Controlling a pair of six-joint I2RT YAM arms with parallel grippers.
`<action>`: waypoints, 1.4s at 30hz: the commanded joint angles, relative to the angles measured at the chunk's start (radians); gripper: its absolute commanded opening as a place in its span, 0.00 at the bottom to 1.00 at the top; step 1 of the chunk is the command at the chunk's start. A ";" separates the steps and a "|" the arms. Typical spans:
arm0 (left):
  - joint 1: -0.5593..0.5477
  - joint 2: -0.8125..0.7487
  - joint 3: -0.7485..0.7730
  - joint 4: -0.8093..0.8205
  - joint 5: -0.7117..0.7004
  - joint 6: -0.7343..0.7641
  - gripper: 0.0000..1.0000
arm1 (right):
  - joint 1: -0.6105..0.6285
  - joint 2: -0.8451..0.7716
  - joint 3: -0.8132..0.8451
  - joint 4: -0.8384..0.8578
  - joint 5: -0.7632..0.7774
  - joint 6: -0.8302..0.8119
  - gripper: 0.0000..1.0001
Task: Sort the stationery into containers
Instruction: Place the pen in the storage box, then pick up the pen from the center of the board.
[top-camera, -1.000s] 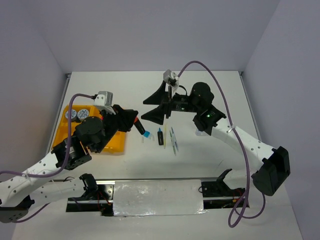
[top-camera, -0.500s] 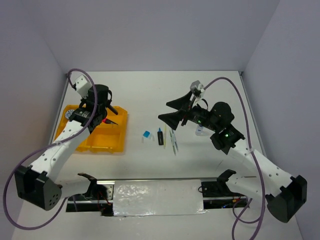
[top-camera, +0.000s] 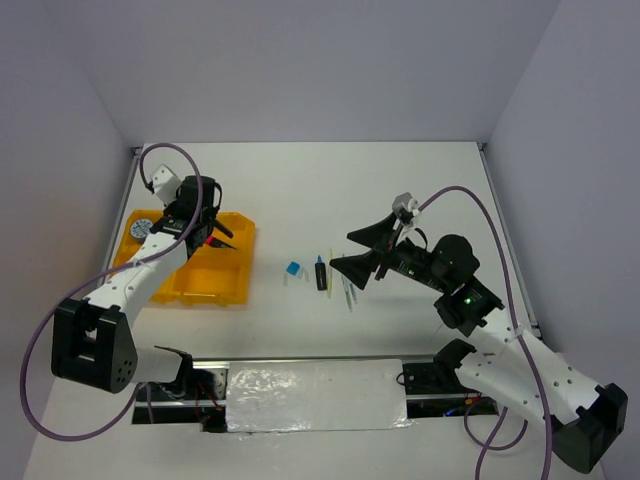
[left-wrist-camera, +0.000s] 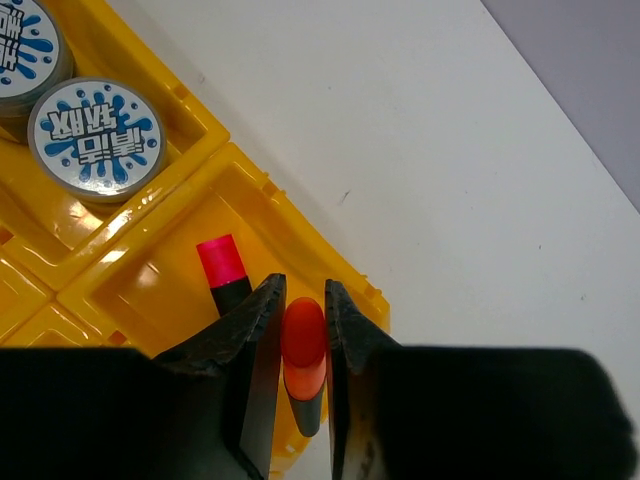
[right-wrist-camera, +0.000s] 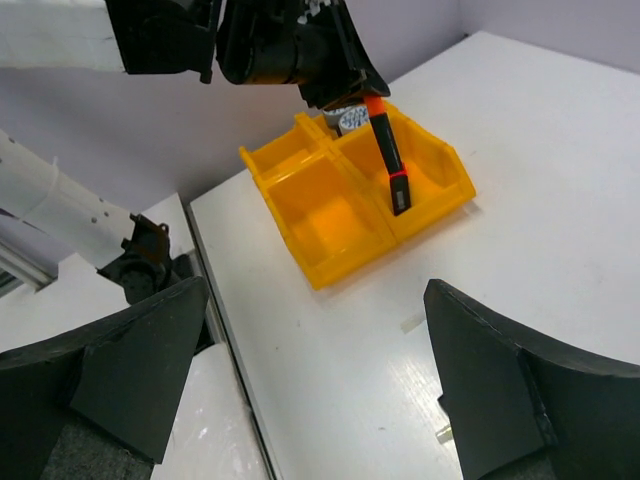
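Note:
My left gripper (top-camera: 206, 236) (left-wrist-camera: 303, 308) is shut on a black marker with an orange cap (left-wrist-camera: 303, 338) (right-wrist-camera: 388, 165). It holds the marker tilted over the far right compartment of the yellow tray (top-camera: 218, 288) (left-wrist-camera: 262, 187) (right-wrist-camera: 330, 222). A pink-capped marker (left-wrist-camera: 223, 264) lies in that compartment. Two round blue-and-white tins (left-wrist-camera: 96, 135) (top-camera: 142, 228) sit in the compartment beside it. My right gripper (top-camera: 362, 252) (right-wrist-camera: 318, 385) hangs open and empty above the table's middle. Under and beside it lie a blue-capped marker (top-camera: 321, 272), thin pale pens (top-camera: 347, 287) and a small blue square (top-camera: 293, 269).
A metal rail with a strip of silver tape (top-camera: 315, 395) runs along the near edge. Purple cables (top-camera: 480, 205) loop from both arms. Walls close the table on the left, back and right.
The left arm has swung from near the table's middle out over the tray with the marker. The right gripper has come nearer and lower, and its jaws have spread wider.

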 joint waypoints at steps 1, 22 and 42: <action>0.014 0.011 -0.030 0.072 -0.001 -0.029 0.36 | 0.007 0.011 -0.009 0.014 0.011 0.006 0.97; -0.035 -0.193 0.157 -0.333 0.124 0.143 0.99 | 0.311 0.710 0.511 -0.641 0.909 0.288 0.72; -0.040 -0.491 -0.076 -0.337 0.535 0.616 0.99 | 0.219 1.100 0.672 -0.663 0.794 0.254 0.59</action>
